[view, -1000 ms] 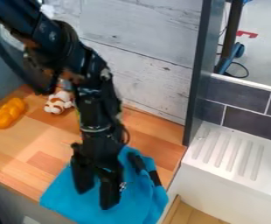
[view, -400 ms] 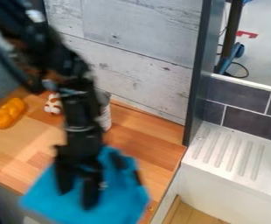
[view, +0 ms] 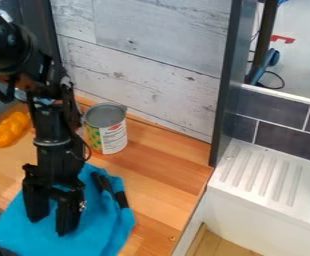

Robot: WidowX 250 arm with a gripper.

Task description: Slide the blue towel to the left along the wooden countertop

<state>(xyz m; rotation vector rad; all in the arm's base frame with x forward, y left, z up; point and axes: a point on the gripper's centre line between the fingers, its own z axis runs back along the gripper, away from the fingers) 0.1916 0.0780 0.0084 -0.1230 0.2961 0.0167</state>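
The black gripper (view: 49,226) hangs down at the lower left, its two fingers spread apart and their tips against a blue cloth (view: 101,232). Cloth shows between the fingers and all around them. The cloth lies rumpled on the wooden counter at its front left, with dark strips (view: 120,199) on its upper right part. Behind the cloth and right of the arm stands an upright can (view: 112,137) with a grey top and a printed label.
An orange, lumpy object (view: 9,130) lies at the left, behind the arm. A grey post (view: 226,100) rises at the counter's right end, beside a white sink unit (view: 258,175) with a ridged drainboard. A whitewashed plank wall (view: 151,65) runs along the back.
The arm and gripper have moved left, and the blue cloth has slid left along with them. The can has come out from behind the arm, while the white-and-brown toy is now hidden.
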